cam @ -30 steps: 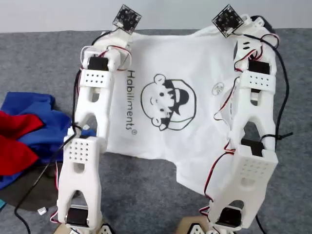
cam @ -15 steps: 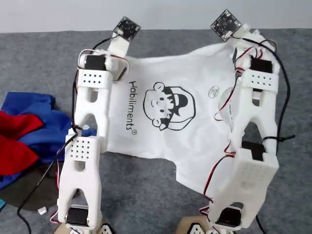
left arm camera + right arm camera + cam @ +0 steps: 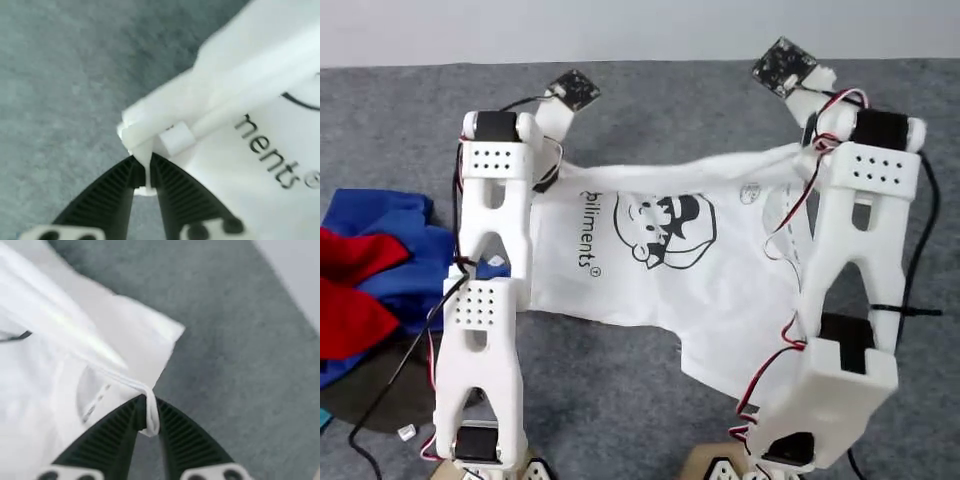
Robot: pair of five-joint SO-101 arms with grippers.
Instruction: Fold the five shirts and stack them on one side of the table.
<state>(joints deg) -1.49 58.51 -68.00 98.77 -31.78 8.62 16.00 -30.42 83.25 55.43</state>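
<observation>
A white shirt (image 3: 660, 280) pinched at its two far corners.
The left gripper (image 3: 144, 167) squeezes one far corner of the shirt, and the right gripper (image 3: 147, 410) squeezes the other. The shirt is in the middle of the grey table (image 3: 620, 420), between the two arms. A pile of blue and red shirts (image 3: 370, 280) sits near it on the left.

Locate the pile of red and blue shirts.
High view: the pile lies on the table's left side, beside the left arm and white shirt.
</observation>
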